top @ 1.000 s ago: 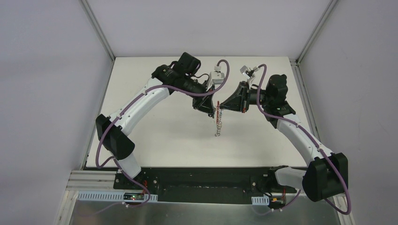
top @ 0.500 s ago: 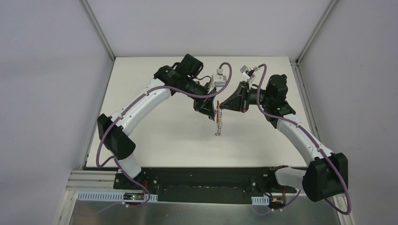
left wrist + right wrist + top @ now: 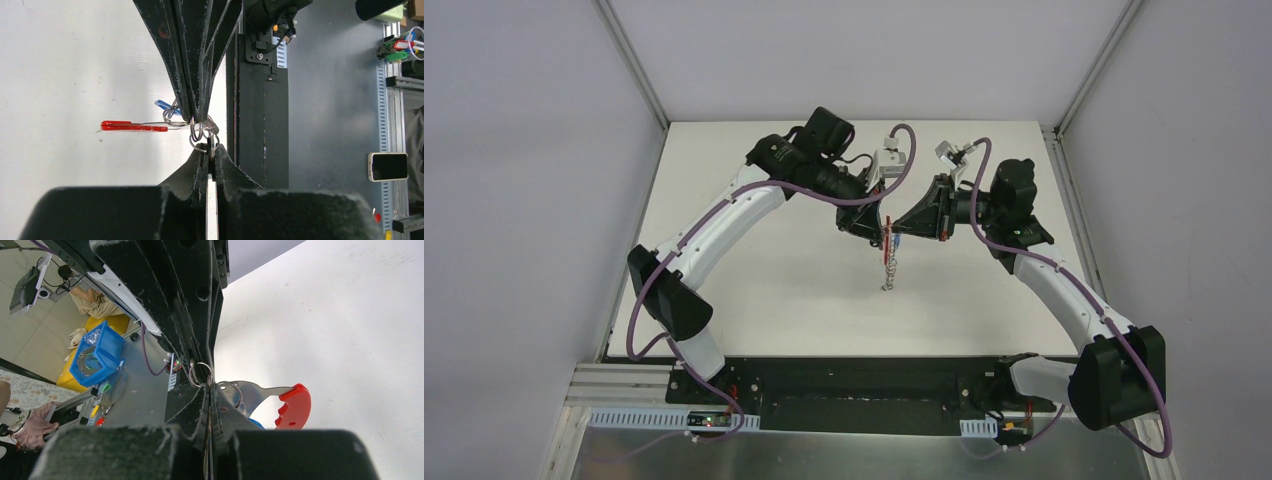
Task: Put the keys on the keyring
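Left wrist: left pincer [image 3: 209,152] and right pincer [image 3: 196,116], tip-to-tip, both clench the keyring [image 3: 135,126].

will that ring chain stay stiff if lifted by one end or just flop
Probably floppy: the keyring chain dangles limp below the left gripper and right gripper. Likely light, since a tip pinch alone carries it. The red band looks rigid, jutting straight sideways.

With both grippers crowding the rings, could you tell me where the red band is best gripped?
At its free end: the red band juts sideways clear of the rings, thin and flat, so probably pinch its broad faces from that end.
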You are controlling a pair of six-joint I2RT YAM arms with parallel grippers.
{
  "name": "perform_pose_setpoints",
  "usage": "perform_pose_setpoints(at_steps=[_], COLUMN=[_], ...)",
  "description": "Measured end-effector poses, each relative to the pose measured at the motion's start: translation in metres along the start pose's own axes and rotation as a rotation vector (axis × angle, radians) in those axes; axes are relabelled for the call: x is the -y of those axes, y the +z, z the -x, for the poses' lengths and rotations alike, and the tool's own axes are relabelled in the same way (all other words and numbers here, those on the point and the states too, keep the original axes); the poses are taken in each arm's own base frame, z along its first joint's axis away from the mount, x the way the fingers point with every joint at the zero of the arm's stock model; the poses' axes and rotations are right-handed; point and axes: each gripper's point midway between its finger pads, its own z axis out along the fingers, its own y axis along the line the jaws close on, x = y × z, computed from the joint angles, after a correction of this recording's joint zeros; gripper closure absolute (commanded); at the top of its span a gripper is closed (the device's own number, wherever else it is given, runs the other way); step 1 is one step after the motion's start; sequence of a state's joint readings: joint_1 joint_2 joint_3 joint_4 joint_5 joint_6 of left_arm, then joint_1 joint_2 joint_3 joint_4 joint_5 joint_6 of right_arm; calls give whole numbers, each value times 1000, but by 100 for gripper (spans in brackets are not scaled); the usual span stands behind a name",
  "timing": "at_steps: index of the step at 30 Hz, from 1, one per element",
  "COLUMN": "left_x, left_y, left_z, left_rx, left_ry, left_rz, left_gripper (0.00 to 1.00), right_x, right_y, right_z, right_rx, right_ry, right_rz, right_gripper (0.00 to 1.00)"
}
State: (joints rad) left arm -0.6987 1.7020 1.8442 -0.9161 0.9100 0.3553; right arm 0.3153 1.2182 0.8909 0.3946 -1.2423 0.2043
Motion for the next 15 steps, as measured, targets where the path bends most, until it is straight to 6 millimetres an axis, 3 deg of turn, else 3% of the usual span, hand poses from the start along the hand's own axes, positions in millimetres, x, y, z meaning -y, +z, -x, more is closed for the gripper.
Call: perform_pose_setpoints(at_steps=[12,15], left_x=[-7,-13], left_y=[-5,-3], left_z=[6,4], left_rx=[8,-5], left_ry=[-6,-30], left_rz=[27,46], left_gripper=[100,100], right_x=[0,3], right_y=[-2,-3], right_z=[-6,-9], right_rx=[-14,-17], right_ry=[-36,-58], right_rz=[-5,-26], right_gripper=[100,93])
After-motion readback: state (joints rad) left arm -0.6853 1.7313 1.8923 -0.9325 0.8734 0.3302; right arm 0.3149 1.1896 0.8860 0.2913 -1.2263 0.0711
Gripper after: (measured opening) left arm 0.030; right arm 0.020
